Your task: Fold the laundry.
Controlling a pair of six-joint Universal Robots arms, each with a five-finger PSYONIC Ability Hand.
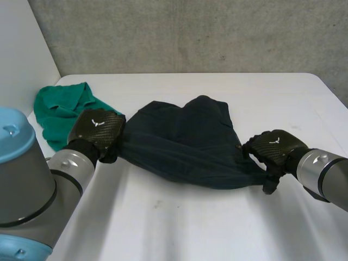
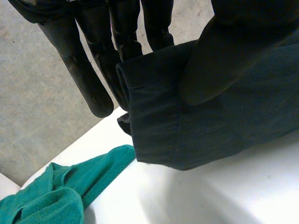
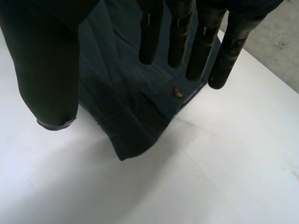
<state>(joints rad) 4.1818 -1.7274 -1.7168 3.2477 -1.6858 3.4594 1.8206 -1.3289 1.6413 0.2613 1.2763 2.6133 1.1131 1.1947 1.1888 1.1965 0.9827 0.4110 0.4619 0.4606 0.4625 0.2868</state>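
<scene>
Where crumpled at the far-left edge of the white table (image 1: 185, 228), find a green cloth (image 1: 58, 111). Just beside it, see the left hand (image 1: 97, 129), thumb clamping a hemmed end of the dark blue shirt (image 1: 185, 141) against the fingers. Find the shirt rumpled across the table's middle, extending between both hands. At the right, see the right hand (image 1: 274, 148) open over the shirt's other end, thumb and fingers apart, a button (image 3: 177, 92) near its fingertips.

free: table (image 1: 179, 228) bare on near side, far strip up to wall (image 1: 190, 32) | blocked: dark shirt (image 1: 185, 144) spans middle, held by left hand (image 1: 98, 130) only, right hand (image 1: 272, 149) open at its other end | green cloth (image 1: 57, 111) heaped just beside left hand
</scene>
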